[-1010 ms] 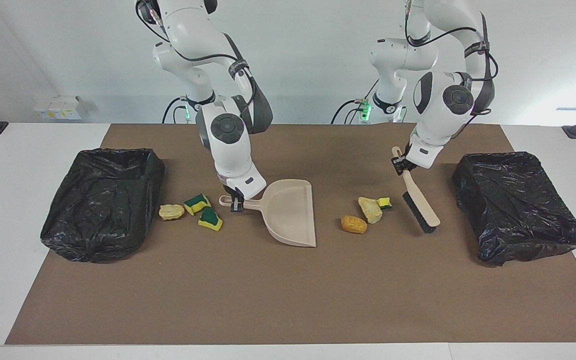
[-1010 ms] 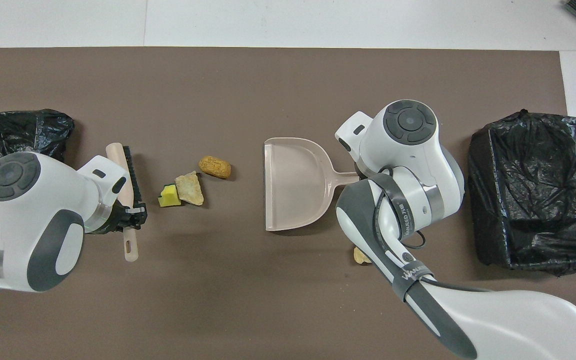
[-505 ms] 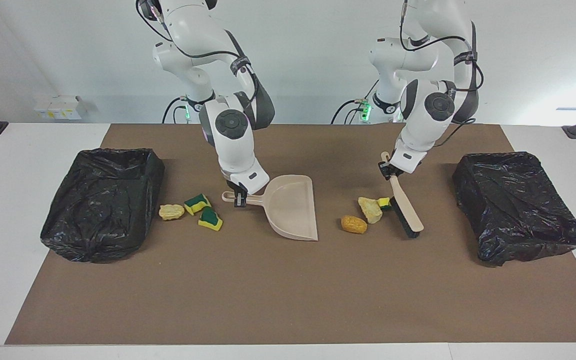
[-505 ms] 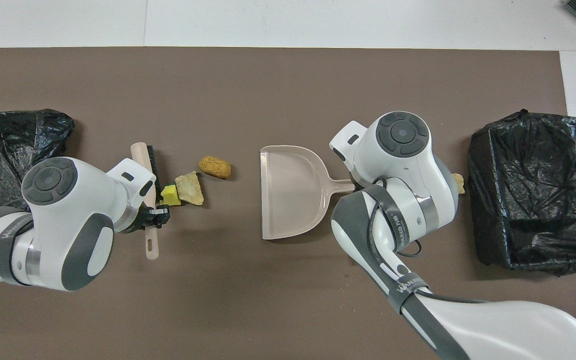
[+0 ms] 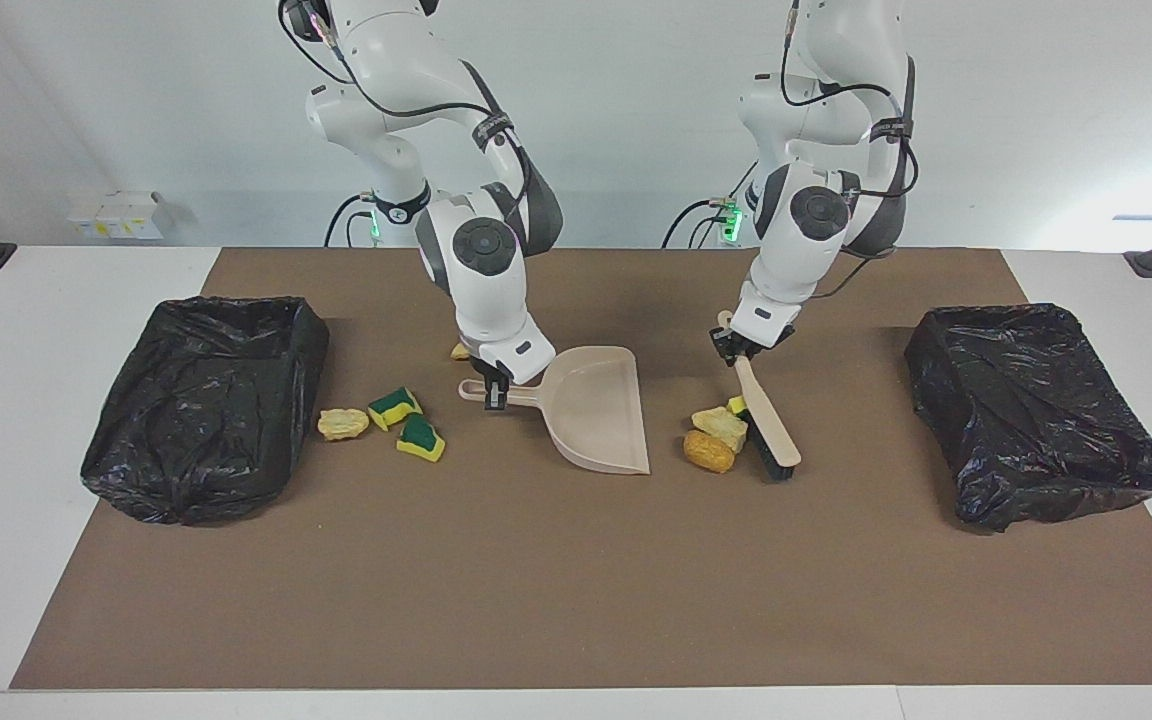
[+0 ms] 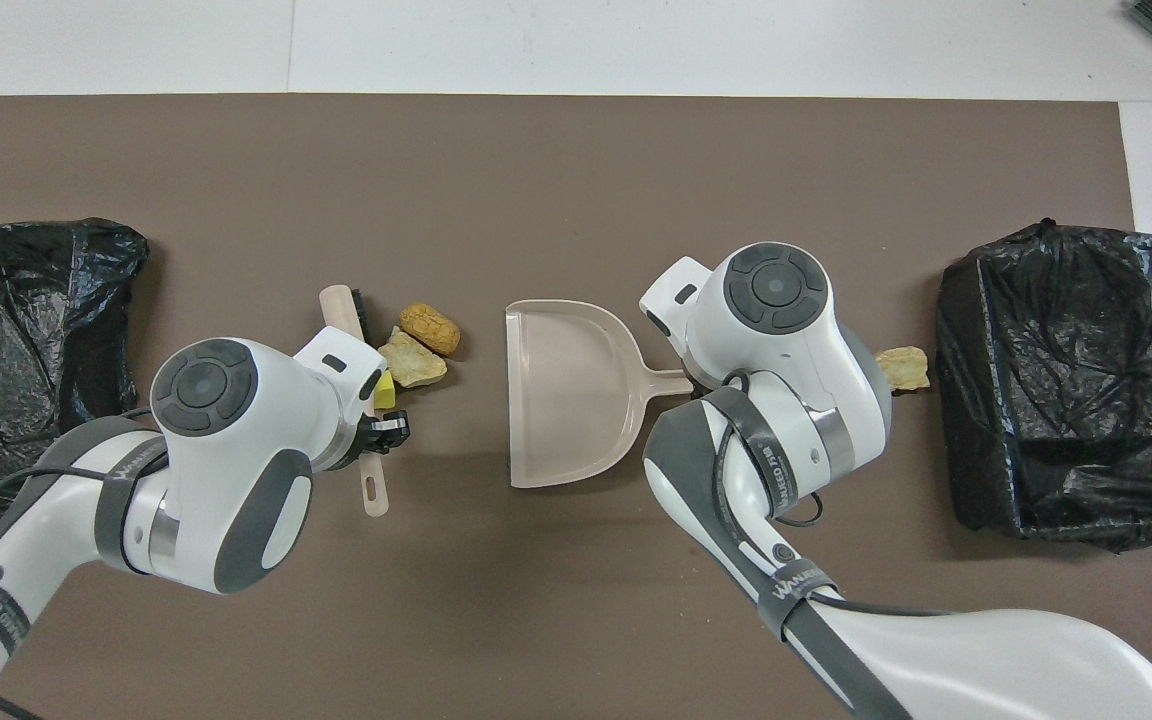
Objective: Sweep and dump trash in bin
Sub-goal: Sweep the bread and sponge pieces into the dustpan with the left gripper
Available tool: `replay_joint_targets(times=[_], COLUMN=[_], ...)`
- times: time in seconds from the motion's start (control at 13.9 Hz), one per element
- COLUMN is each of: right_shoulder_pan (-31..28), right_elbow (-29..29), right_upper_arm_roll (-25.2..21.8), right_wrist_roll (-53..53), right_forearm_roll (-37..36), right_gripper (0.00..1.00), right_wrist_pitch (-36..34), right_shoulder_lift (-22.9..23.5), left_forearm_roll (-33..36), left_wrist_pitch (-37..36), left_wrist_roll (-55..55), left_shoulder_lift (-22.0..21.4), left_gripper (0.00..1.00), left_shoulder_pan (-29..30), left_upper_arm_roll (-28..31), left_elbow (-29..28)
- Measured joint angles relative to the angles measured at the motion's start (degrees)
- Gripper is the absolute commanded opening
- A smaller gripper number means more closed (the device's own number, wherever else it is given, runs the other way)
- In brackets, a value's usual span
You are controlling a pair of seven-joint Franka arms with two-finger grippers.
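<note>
My right gripper [image 5: 496, 390] is shut on the handle of the beige dustpan [image 5: 596, 415] [image 6: 561, 390], which rests on the mat with its open mouth toward the left arm's end. My left gripper [image 5: 736, 345] is shut on the handle of the brush [image 5: 764, 425], whose bristles press against three bunched scraps: an orange-brown lump [image 5: 708, 450], a tan chunk [image 5: 721, 424] and a small sponge piece [image 5: 737, 405]. They lie between brush and dustpan mouth. Two sponge pieces [image 5: 395, 405] [image 5: 420, 438] and a tan chunk [image 5: 343, 423] lie beside the bin at the right arm's end.
A black-lined bin [image 5: 201, 400] stands at the right arm's end and another [image 5: 1031, 400] at the left arm's end. A small tan scrap [image 5: 459, 351] lies near the right arm's wrist. A brown mat [image 5: 576, 580] covers the table.
The left gripper has swept the brush toward the dustpan, pushing the three scraps together. The right gripper has slid the dustpan toward those scraps.
</note>
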Motion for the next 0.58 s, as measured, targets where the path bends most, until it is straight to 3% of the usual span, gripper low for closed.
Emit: replay_joint_targets(times=[0.58], right_shoulder_pan=[1.1], right_elbow=[-0.5], right_upper_arm_roll=[0.1], right_wrist_roll=[6.5], right_forearm_roll=[0.0], right_gripper=[0.00], right_wrist_pitch=[0.0], right_shoulder_lift=[0.0], left_forearm_roll=[-5.6], left_wrist_pitch=[3.2], left_wrist_roll=[-1.7], left_shoulder_lift=[0.1], left_gripper=[0.00], left_shoulder_pan=[-8.0], left_upper_arm_roll=[-0.2], left_elbow=[0.2])
